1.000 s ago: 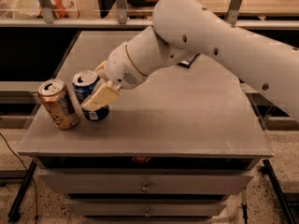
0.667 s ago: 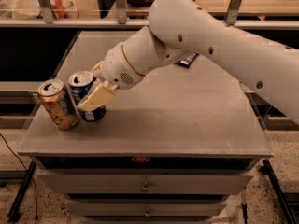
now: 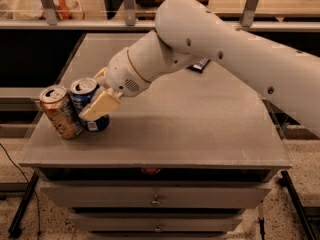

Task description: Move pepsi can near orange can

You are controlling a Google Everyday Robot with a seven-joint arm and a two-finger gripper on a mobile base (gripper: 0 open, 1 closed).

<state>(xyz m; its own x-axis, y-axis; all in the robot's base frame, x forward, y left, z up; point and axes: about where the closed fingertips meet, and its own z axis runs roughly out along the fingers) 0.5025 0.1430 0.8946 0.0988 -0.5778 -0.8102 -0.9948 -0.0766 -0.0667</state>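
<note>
The dark blue pepsi can (image 3: pixel 91 120) stands on the grey table (image 3: pixel 190 129) near its front left corner. The orange can (image 3: pixel 60 112) stands just to its left, touching or almost touching it. My gripper (image 3: pixel 92 96) is around the pepsi can. One cream finger (image 3: pixel 100 105) lies across the can's front. The other finger (image 3: pixel 100 74) shows behind the can's silver top. The jaws are opening around the can, which rests on the table.
A flat dark snack packet (image 3: pixel 200 64) lies at the back of the table, partly hidden by my arm. The table's left and front edges are close to both cans. Drawers sit below the tabletop. A shelf rail runs behind the table.
My arm has shifted a little to the left, and the pepsi can with it. The orange can has stayed in place.
</note>
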